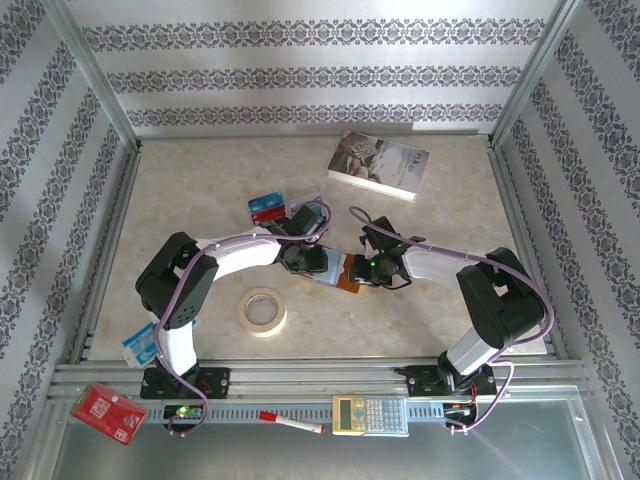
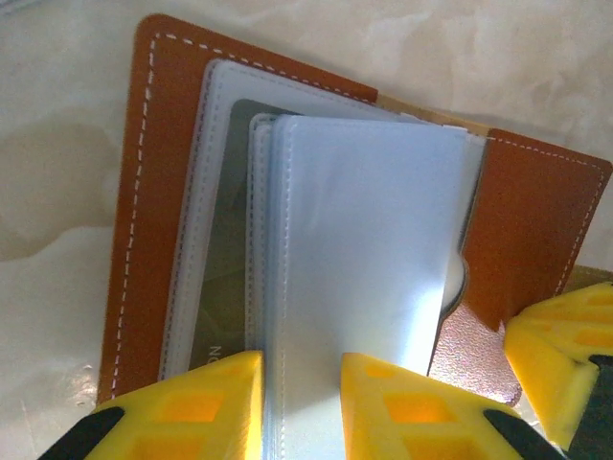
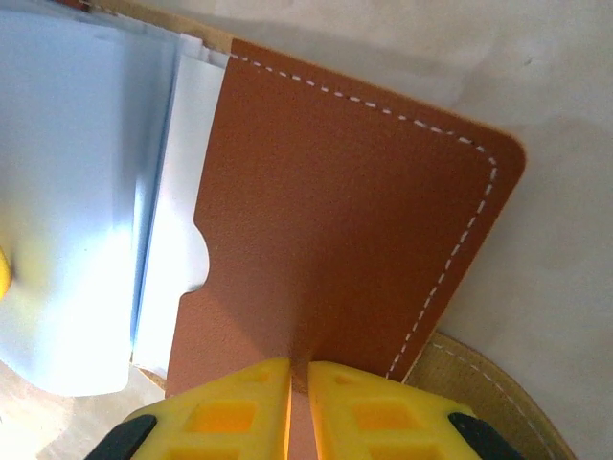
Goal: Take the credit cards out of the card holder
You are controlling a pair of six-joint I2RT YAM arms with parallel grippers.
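Card holder (image 1: 338, 272) laid open mid-counter (image 1: 450, 200), between both hands. Leather flap (image 3: 335, 211) pinched by right hand (image 3: 299, 372). Left hand (image 2: 302, 374) spread over clear sleeves (image 2: 364, 240). Greyish card (image 2: 230, 287) seen tucked inside.

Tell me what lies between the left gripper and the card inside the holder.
Only the clear sleeves: a greyish card sits inside one, under the loose leaves in front of the left gripper. The right gripper pinches the card holder flap, off to the side.
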